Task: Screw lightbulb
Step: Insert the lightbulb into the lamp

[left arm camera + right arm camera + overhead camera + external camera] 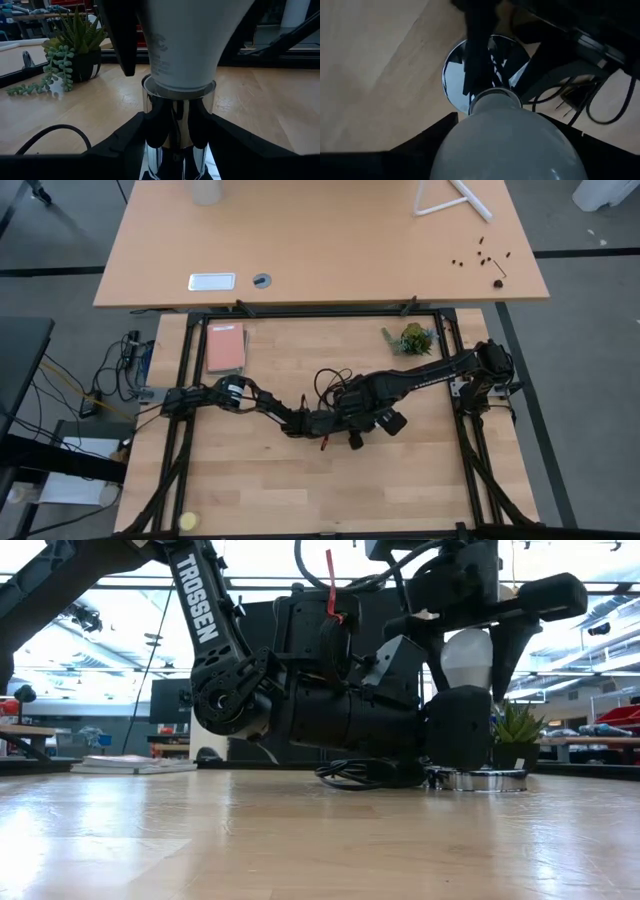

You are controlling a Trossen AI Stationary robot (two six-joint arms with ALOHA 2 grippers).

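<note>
Because the lightbulb (182,45) already sits with its neck in the chrome socket (177,125), your main risk is cross-threading: if the bulb leans while you turn, the screw base will bind. A second risk is the socket spinning or sliding on the bench (300,840), should the left end effector (175,150) lose its hold; its fingers are clamped on the socket's stem just below the collar. Too hard a squeeze higher up could crack the glass. Above the socket, the right end effector (475,635) has a finger (512,640) on either side of the bulb's white dome, apparently clamped on it. Beyond the socket stands a small potted succulent (75,50), well clear.
</note>
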